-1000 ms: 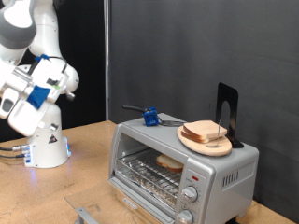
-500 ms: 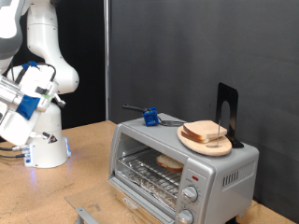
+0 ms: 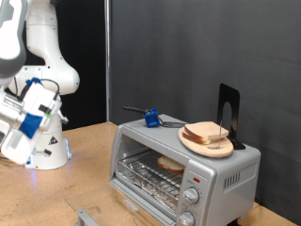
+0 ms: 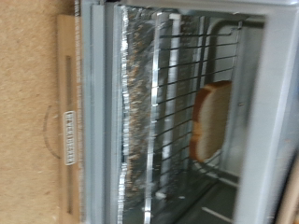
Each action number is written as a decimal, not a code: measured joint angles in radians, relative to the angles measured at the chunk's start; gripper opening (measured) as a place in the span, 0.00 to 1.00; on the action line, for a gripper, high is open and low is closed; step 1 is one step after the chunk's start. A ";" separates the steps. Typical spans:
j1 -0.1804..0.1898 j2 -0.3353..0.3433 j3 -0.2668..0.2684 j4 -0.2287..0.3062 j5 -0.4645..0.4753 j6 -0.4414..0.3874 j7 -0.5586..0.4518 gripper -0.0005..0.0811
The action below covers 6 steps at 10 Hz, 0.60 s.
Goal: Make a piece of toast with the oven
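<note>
The silver toaster oven (image 3: 221,174) stands at the exterior view's lower right with its door open. A piece of toast (image 3: 171,163) lies on the wire rack (image 3: 150,174) inside. The wrist view looks into the oven (image 4: 103,112) and shows the toast (image 4: 210,121) on the rack (image 4: 173,103). More bread slices (image 3: 208,134) lie on a round wooden plate (image 3: 193,142) on the oven's top. My arm's hand (image 3: 23,132) hangs at the exterior view's far left, well away from the oven. Its fingers do not show in the wrist view.
A black upright stand (image 3: 229,113) and a blue clamp-like object (image 3: 150,118) sit on the oven's top. The robot's white base (image 3: 47,146) stands on the wooden table (image 3: 85,179) at the left. A small grey metal part (image 3: 87,217) lies near the bottom edge.
My arm has swung down and towards the exterior view's left, away from the oven. The oven, toast and plate have not moved.
</note>
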 joint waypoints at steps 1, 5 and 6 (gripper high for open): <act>0.008 0.049 0.013 0.004 0.022 0.034 -0.023 1.00; 0.043 0.213 0.077 0.013 0.129 0.179 -0.134 1.00; 0.048 0.245 0.091 0.018 0.155 0.208 -0.148 1.00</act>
